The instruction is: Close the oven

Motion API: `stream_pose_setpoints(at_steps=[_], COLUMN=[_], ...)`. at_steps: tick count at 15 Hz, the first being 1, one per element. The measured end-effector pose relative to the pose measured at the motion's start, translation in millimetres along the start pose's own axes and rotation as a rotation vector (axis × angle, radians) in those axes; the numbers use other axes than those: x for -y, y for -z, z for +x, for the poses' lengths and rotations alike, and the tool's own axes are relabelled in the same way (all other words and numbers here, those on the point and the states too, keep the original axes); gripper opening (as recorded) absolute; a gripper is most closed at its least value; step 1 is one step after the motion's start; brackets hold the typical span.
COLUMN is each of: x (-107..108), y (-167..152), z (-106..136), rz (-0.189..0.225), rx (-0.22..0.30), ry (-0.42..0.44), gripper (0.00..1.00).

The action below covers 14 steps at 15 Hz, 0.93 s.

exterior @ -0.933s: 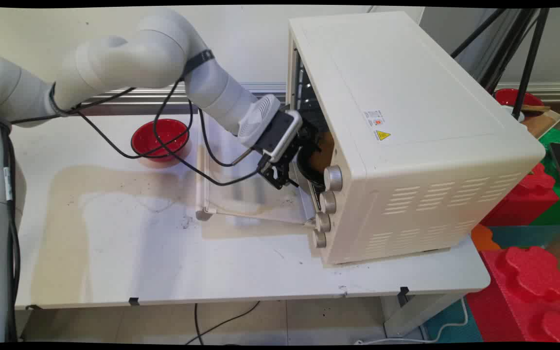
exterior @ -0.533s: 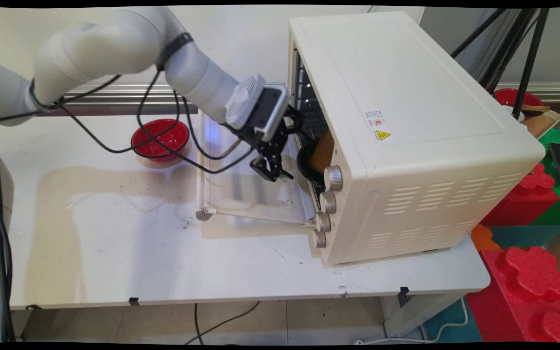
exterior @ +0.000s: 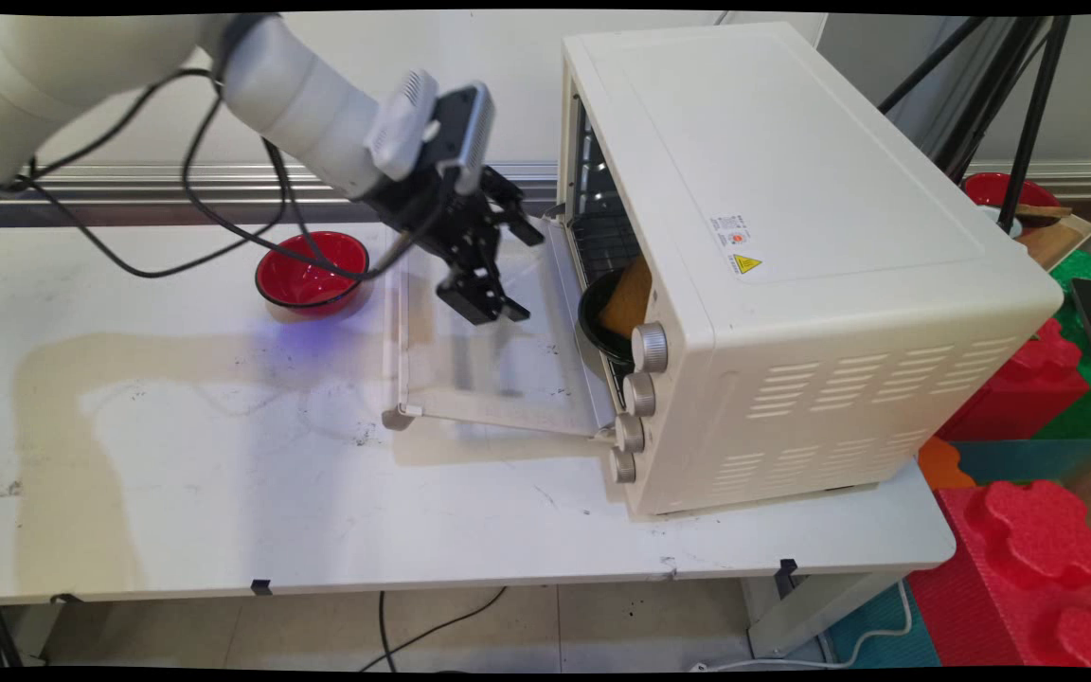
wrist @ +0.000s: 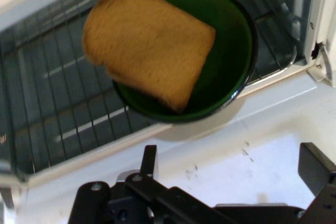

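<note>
Gripper (exterior: 498, 270), jaws apart and empty, hovers over oven (exterior: 792, 265) door (exterior: 489, 369), facing bread (wrist: 147, 45) in bowl (wrist: 231, 56).

Oven (exterior: 792, 256) on the right part of table (exterior: 318, 511), its door (exterior: 489, 369) lying open to the left, bread (wrist: 147, 45) in bowl (wrist: 231, 51) on the rack (wrist: 52, 103) inside, second bowl (exterior: 312, 272) left of the door, gripper (exterior: 498, 270) above the door

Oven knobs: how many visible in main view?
4, stacked in a column on the oven's front right edge: top, second, third, bottom.
</note>
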<state>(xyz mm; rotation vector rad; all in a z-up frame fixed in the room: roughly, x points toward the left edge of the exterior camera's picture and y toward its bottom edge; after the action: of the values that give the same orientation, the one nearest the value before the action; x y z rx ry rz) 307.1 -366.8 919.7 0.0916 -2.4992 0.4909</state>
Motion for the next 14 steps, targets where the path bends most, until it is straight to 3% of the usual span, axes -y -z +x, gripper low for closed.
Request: stream_pose_setpoints(at_steps=[7, 14], x=[-6, -25], y=[70, 120], z=[-23, -49], rz=[0.005, -0.018], rx=[0.027, 0.092], ry=[0.256, 0.37], gripper=[1.0, 1.0])
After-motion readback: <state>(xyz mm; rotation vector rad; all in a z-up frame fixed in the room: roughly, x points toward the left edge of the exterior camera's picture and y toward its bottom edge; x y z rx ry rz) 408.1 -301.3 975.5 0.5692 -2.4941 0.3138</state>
